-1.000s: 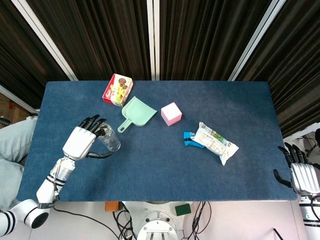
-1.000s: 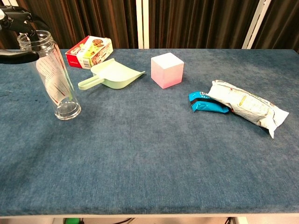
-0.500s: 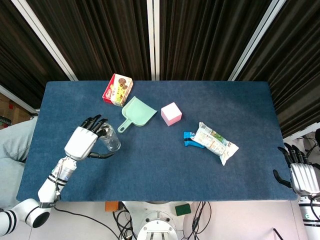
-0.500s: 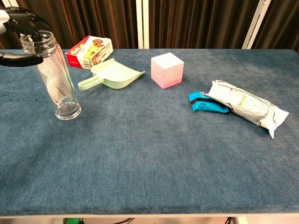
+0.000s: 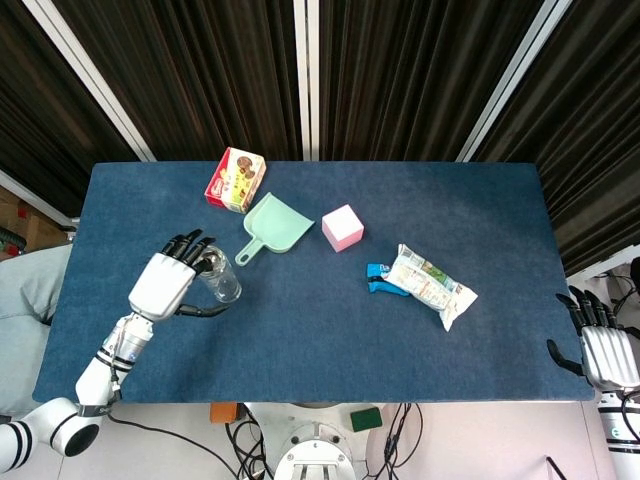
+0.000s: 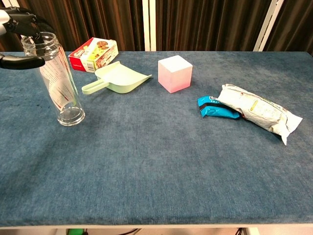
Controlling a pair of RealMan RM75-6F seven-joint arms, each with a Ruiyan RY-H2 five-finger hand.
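clear jar [image 6: 57, 81] upright, open-mouthed | left hand [image 5: 165, 282] fingers at rim

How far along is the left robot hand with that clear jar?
Done: the left robot hand is at the clear jar, fingers and thumb curved around its upper part. In hand: the grip, not confirmably tight. Left: any lift; the jar stands on the table. The right robot hand hangs open beside the table's edge.

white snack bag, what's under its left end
A blue packet pokes out from under the white snack bag; how far it reaches beneath is hidden. Both lie on the blue table.
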